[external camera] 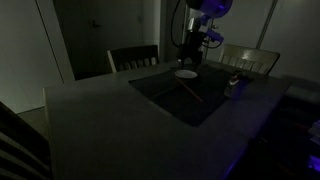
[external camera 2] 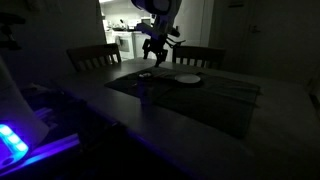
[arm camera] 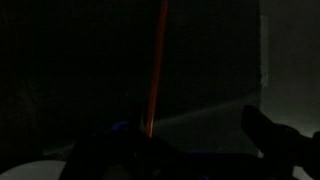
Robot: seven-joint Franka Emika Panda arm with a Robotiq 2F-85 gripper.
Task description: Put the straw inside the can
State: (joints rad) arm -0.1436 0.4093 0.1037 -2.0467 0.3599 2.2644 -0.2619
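Observation:
The straw (external camera: 190, 90) is a thin reddish-orange stick lying flat on the dark mat, just in front of the white plate (external camera: 185, 73). In the wrist view it shows as a long reddish line (arm camera: 157, 60) running up the frame. The can (external camera: 232, 85) is a small dim cylinder standing near the mat's edge; it also shows in an exterior view (external camera 2: 146, 90). My gripper (external camera: 193, 45) hangs well above the plate and straw, apart from both. Its dark fingers (arm camera: 190, 150) look spread and empty. The scene is very dark.
The dark mat (external camera: 170, 100) covers the middle of the grey table. Two wooden chairs (external camera: 133, 58) (external camera: 252, 58) stand at the far side. The plate (external camera 2: 187, 79) lies under the gripper. A blue-lit device (external camera 2: 15, 140) glows at the near edge.

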